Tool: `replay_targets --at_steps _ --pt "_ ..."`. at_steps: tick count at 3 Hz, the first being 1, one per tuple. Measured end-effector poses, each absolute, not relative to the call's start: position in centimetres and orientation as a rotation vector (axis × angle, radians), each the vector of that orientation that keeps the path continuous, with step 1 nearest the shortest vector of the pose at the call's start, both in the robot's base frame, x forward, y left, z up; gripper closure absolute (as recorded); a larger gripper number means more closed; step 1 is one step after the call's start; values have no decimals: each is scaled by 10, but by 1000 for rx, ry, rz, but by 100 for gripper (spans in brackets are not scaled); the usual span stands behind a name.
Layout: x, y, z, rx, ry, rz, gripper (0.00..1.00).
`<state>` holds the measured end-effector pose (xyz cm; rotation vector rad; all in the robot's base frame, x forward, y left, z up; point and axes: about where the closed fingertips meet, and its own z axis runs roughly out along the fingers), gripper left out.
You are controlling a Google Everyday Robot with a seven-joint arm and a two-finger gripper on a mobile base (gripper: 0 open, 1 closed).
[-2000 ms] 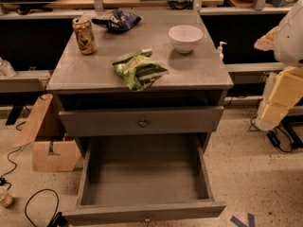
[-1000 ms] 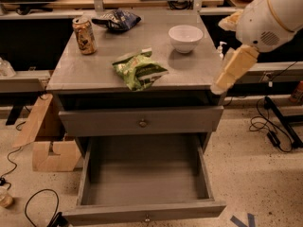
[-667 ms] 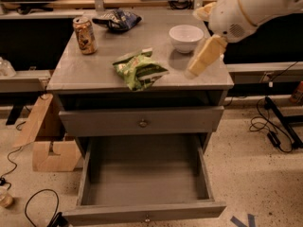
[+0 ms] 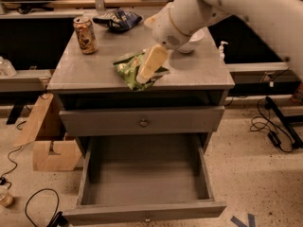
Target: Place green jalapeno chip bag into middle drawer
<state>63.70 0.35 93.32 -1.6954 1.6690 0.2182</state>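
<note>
The green jalapeno chip bag (image 4: 127, 69) lies flat on the grey cabinet top (image 4: 94, 72), near its front edge. My gripper (image 4: 142, 77), cream-coloured, reaches down from the upper right. Its tip is over the right part of the bag, still well above the foil. The middle drawer (image 4: 146, 213) is pulled wide open below, deep and with nothing in it, its small knob on the front wall. The shallower drawer (image 4: 142, 122) above it is shut.
On the cabinet top stand a soda can (image 4: 85, 34) at the back left, a dark blue snack bag (image 4: 117, 19) behind it, a white bowl (image 4: 193, 44) partly behind my arm, and a small white bottle (image 4: 221, 48). A cardboard box (image 4: 47, 138) and cables lie on the floor.
My arm has swung in from the right side of the cabinet, leftwards across the top, and the gripper has come over the green bag. The bag has not moved.
</note>
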Motion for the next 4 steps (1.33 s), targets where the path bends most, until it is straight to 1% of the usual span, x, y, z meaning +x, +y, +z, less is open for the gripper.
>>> replay_targets --at_steps 1,2,4 --pt "654 42 889 -1786 1710 231 0" --pt "666 50 858 -1807 1789 238 17" --pt "672 49 843 -1781 1846 246 64"
